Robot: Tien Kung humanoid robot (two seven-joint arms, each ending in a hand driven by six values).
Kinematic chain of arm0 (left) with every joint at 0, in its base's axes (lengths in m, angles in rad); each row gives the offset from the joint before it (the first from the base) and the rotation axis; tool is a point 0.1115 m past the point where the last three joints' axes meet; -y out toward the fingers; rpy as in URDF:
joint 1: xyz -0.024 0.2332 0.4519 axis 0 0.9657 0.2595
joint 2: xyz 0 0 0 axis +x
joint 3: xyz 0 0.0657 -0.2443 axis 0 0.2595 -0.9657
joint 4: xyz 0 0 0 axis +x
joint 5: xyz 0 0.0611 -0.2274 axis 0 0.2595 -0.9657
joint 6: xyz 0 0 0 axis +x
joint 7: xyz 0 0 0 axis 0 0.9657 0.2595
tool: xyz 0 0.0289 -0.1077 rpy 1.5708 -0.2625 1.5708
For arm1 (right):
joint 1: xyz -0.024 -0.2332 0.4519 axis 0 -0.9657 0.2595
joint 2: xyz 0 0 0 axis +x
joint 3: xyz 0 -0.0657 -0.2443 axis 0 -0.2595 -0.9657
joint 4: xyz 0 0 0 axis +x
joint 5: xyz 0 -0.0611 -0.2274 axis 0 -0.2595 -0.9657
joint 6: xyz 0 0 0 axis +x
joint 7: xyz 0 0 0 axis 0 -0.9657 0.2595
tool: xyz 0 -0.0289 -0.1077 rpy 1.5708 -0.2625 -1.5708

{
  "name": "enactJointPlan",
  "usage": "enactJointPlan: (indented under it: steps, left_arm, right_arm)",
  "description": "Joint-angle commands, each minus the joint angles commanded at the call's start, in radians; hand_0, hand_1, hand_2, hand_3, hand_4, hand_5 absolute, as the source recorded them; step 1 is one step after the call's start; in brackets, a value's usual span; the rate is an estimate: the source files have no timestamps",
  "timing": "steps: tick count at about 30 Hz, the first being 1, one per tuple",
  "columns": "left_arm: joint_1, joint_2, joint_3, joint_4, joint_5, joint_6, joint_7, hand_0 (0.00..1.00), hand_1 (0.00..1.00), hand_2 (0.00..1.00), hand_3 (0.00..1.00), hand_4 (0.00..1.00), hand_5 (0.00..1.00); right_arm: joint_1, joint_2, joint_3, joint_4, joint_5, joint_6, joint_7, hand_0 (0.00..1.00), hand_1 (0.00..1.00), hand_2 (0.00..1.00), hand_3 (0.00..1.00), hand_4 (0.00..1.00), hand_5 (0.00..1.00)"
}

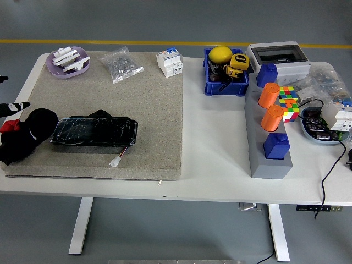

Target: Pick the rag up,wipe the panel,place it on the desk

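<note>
Head view: no brand, label or writing was legible on any item; print on the yellow tape measure [238, 60] in the blue plastic bin [225, 86] was too small to read. The left hand [12, 106] showed only as black fingertips at the frame's left edge; the fingers were apart. The black crumpled rag [26, 136] lay just below those fingertips on the grey felt mat [148, 110], apparently not gripped. The black glossy rectangular panel [94, 132] lay flat to the right of the fingertips, its left end touching the rag. The right hand was outside the frame.
</note>
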Motion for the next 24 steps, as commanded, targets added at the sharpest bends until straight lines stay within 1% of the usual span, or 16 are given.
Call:
enactJointPlan:
  steps: [2, 4, 7, 8, 9, 13, 14, 17, 21, 24]
  left_arm:
    - [-0.007, -0.015, -0.023, -0.002, -0.039, 0.003, -0.021, 0.778, 0.872, 0.837, 0.784, 0.998, 0.290]
    - [-0.012, -0.025, -0.032, -0.002, -0.049, 0.004, -0.028, 0.778, 0.872, 0.837, 0.784, 0.998, 0.290]
    - [-0.022, -0.050, -0.051, 0.001, -0.083, 0.002, -0.056, 0.778, 0.872, 0.837, 0.784, 0.998, 0.290]
    - [-0.024, -0.055, -0.054, 0.003, -0.099, 0.002, -0.064, 0.777, 0.861, 0.814, 0.777, 0.998, 0.323]
    - [-0.028, -0.066, -0.062, 0.007, -0.131, -0.001, -0.082, 0.777, 0.861, 0.814, 0.777, 0.998, 0.323]
    - [-0.030, -0.096, -0.079, 0.016, -0.263, -0.003, -0.135, 0.777, 0.861, 0.814, 0.777, 0.998, 0.323]
    - [-0.029, -0.101, -0.082, 0.016, -0.291, -0.004, -0.145, 0.775, 0.836, 0.791, 0.762, 0.998, 0.341]
    - [-0.025, -0.118, -0.089, 0.016, -0.378, -0.007, -0.175, 0.775, 0.836, 0.791, 0.762, 0.998, 0.341]
    - [-0.019, -0.136, -0.095, 0.031, -0.494, -0.021, -0.201, 0.772, 0.824, 0.778, 0.749, 0.998, 0.357]
    - [-0.015, -0.143, -0.098, 0.038, -0.545, -0.031, -0.212, 0.772, 0.824, 0.778, 0.749, 0.998, 0.357]
  right_arm:
    - [-0.001, 0.001, 0.001, 0.000, 0.000, 0.000, 0.000, 0.738, 0.592, 0.653, 0.615, 0.998, 0.620]
    - [-0.002, 0.002, 0.000, 0.000, 0.000, 0.000, 0.000, 0.738, 0.592, 0.653, 0.615, 0.998, 0.620]
    - [-0.004, 0.003, 0.000, -0.001, 0.001, 0.001, 0.000, 0.738, 0.592, 0.653, 0.615, 0.998, 0.620]
    - [-0.004, 0.003, 0.000, -0.001, 0.001, 0.001, 0.000, 0.738, 0.592, 0.653, 0.616, 0.998, 0.620]
    - [-0.005, 0.003, 0.000, -0.001, 0.002, 0.002, 0.000, 0.738, 0.592, 0.653, 0.616, 0.998, 0.620]
    - [-0.004, 0.005, -0.005, -0.002, 0.005, 0.003, -0.001, 0.738, 0.592, 0.653, 0.616, 0.998, 0.620]
    - [-0.004, 0.005, -0.007, -0.003, 0.004, 0.003, -0.001, 0.738, 0.593, 0.654, 0.615, 0.998, 0.621]
    - [-0.004, 0.007, -0.012, -0.005, 0.000, 0.005, -0.003, 0.738, 0.593, 0.654, 0.615, 0.998, 0.621]
    - [-0.005, 0.008, -0.016, -0.007, 0.006, 0.006, -0.002, 0.738, 0.593, 0.653, 0.616, 0.998, 0.620]
    - [-0.005, 0.009, -0.016, -0.007, 0.007, 0.005, -0.002, 0.738, 0.593, 0.653, 0.616, 0.998, 0.620]
